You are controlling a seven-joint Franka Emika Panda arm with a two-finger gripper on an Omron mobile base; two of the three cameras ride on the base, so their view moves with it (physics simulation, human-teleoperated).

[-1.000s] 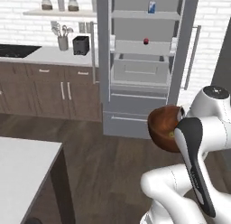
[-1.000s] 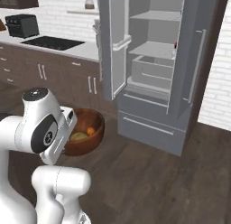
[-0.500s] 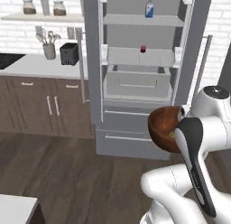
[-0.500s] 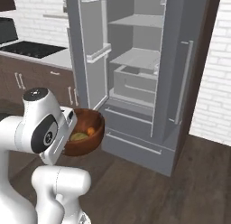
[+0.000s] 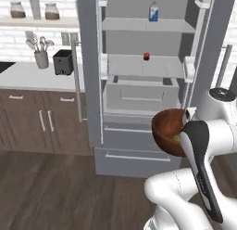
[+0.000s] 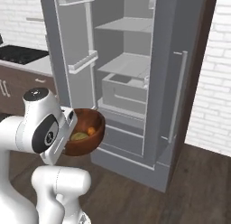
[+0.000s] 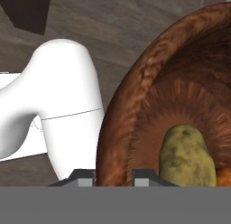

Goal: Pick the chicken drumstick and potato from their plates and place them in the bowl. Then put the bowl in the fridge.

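Observation:
My gripper is shut on the rim of the dark reddish-brown wooden bowl, one fingertip on each side of the wall. The olive-brown potato lies in the bowl, with an orange edge of the chicken drumstick beside it. From the right base, the bowl hangs at chest height with the potato and drumstick inside. The bowl is held just in front of the open grey fridge, below its pale shelves. The plates are out of view.
A blue-white carton stands on the upper fridge shelf and a small red thing on the middle one. The fridge doors stand open on both sides. To the left runs a counter with a black toaster and utensil holder.
The whole picture has shifted: the base has driven toward the fridge, which now looms larger and more central. The bowl stays held in the same place before the arm.

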